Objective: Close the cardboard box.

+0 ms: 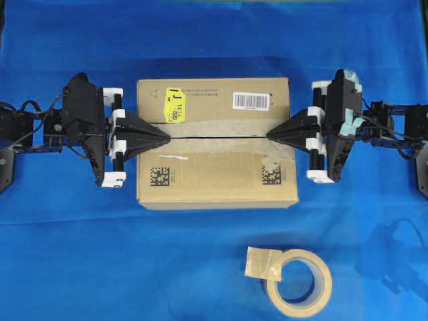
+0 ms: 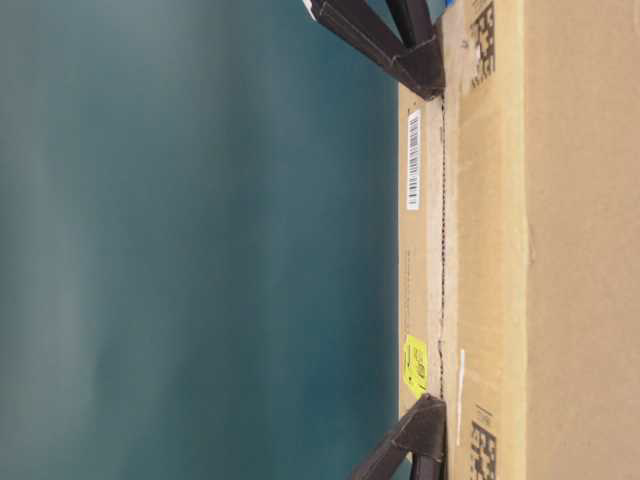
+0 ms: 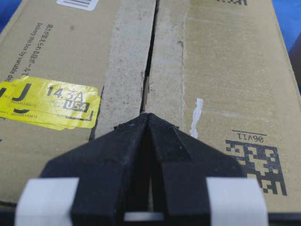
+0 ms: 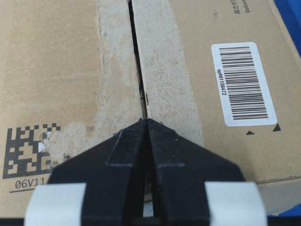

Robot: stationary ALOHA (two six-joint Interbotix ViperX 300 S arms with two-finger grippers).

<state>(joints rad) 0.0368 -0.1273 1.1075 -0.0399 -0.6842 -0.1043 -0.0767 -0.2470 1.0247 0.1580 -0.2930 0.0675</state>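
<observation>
The cardboard box [image 1: 214, 174] lies in the middle of the blue cloth with its two long top flaps down, meeting along a narrow centre seam [image 3: 149, 61]. A yellow sticker [image 1: 174, 104] and a white barcode label [image 1: 251, 101] mark the far flap. My left gripper [image 1: 167, 137] is shut, its tip resting on the seam at the box's left end [image 3: 146, 117]. At the right end my right gripper [image 1: 269, 134] is shut too, its tip on the same seam [image 4: 146, 120]. Neither holds anything.
A beige tape roll [image 1: 299, 281] with a loose end lies on the blue cloth [image 1: 80, 254] in front of the box, to the right. The table-level view is turned sideways and shows the box's top [image 2: 480, 250] with both gripper tips touching it.
</observation>
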